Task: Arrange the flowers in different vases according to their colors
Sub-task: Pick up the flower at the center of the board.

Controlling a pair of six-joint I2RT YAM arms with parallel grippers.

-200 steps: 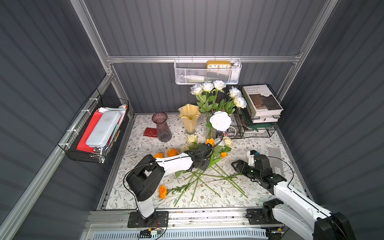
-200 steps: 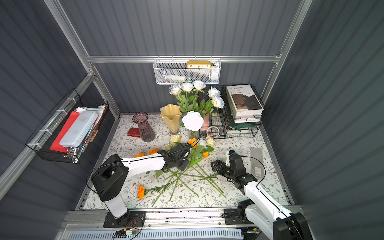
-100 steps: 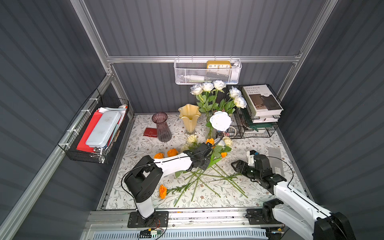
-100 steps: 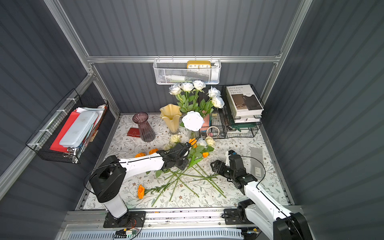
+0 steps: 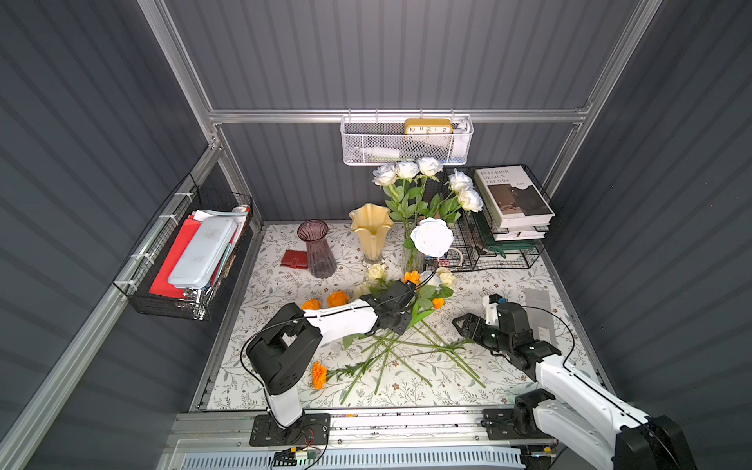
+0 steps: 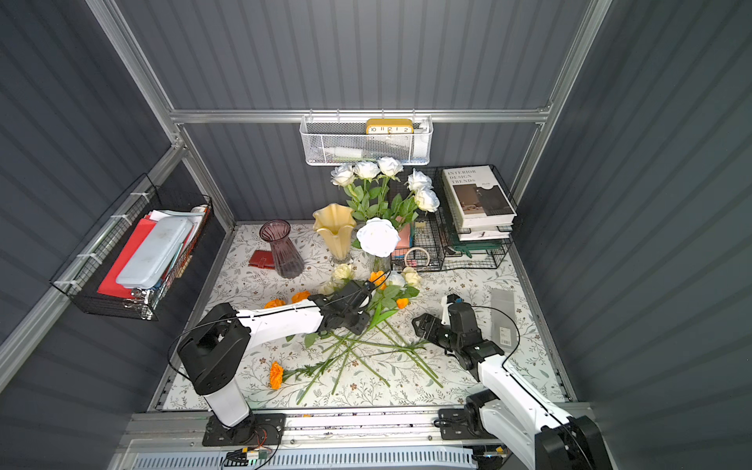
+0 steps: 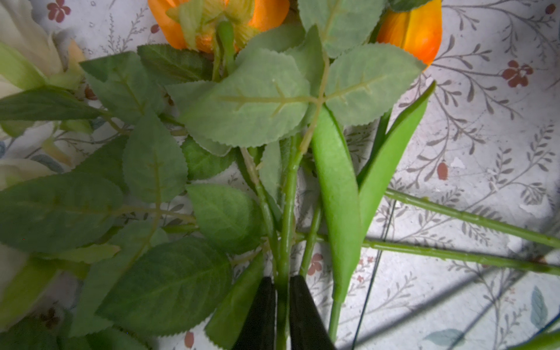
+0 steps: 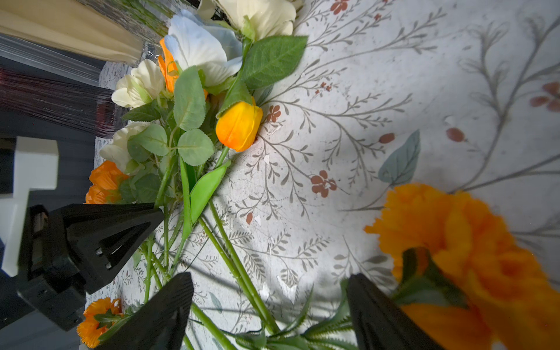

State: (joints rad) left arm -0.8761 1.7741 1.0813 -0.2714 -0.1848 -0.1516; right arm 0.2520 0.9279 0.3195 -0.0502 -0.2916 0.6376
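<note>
Nearest us, our right claw hangs with its jaws apart beside a marigold. Further in, our left claw is clamped on one green stem in the heap. The pick seems made. Next we must lift it free and carry it back to the purple vase, cream-yellow vase or clear vase.

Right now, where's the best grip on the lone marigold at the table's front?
Marigold: take its stem just behind the bloom, from straight above, jaws across it. It lies flat on the cloth, and farther along it runs into the tangle of other stems.
</note>
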